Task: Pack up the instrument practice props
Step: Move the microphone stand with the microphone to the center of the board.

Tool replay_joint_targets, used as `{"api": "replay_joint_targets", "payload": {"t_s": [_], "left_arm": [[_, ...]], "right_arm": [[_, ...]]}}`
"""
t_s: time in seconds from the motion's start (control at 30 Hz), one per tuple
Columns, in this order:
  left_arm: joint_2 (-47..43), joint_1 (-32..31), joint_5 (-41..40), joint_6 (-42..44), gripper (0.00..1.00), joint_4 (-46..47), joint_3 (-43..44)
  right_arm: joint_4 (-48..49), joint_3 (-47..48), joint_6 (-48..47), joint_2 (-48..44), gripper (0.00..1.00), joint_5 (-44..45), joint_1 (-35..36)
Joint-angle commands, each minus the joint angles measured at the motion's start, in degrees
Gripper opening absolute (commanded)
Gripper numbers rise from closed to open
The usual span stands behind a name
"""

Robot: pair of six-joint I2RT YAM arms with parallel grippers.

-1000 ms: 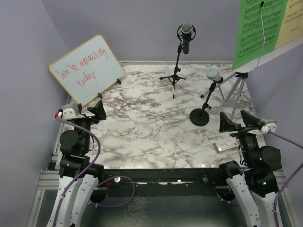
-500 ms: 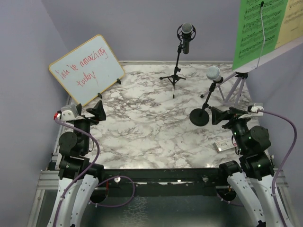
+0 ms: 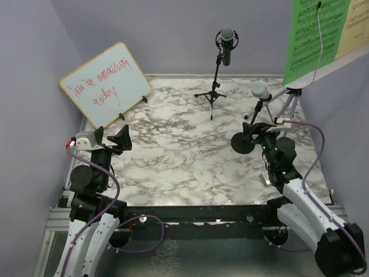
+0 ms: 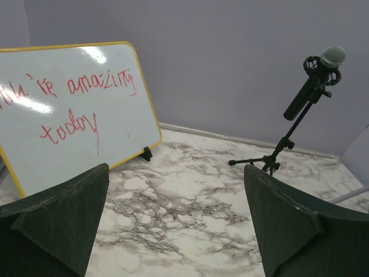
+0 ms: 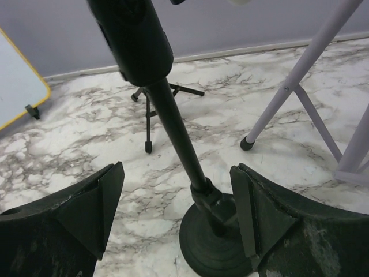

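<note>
At bench [image 3: 173, 167] right | holder [image 5: 203, 245] upright, mic [image 3: 260, 89] on top | R jaws apart, straddling stem, no contact | L jaws apart, empty | risk: off-centre squeeze tips holder, mic falls

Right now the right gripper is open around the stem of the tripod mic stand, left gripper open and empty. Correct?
Wrong stand. The right gripper is open around the stem of the round-base mic holder; the tripod mic stand sits farther back, per the right wrist view. The left gripper is open and empty.
</note>
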Motion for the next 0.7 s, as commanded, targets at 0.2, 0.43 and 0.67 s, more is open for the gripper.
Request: {"api": "replay_joint_targets", "payload": {"t_s": [0.2,0.43,0.67], "left_arm": [[-1.0,-1.2,5.6,1.9,0.99,0.7,-0.7],[0.0,-1.4,14.6,2.8,0.99,3.1,-1.4],[3.7,-1.5,25.2,3.0,0.99,4.4,-1.1]], "right_arm": [[34.1,-2.6,-7.5,18.4,0.64,5.5,-0.2],[37.6,-2.6,-8.3,23.3,0.30,-3.4,-0.2],[36.4,-1.5,-9.2,25.1,0.02,-19.1,-0.1]]}}
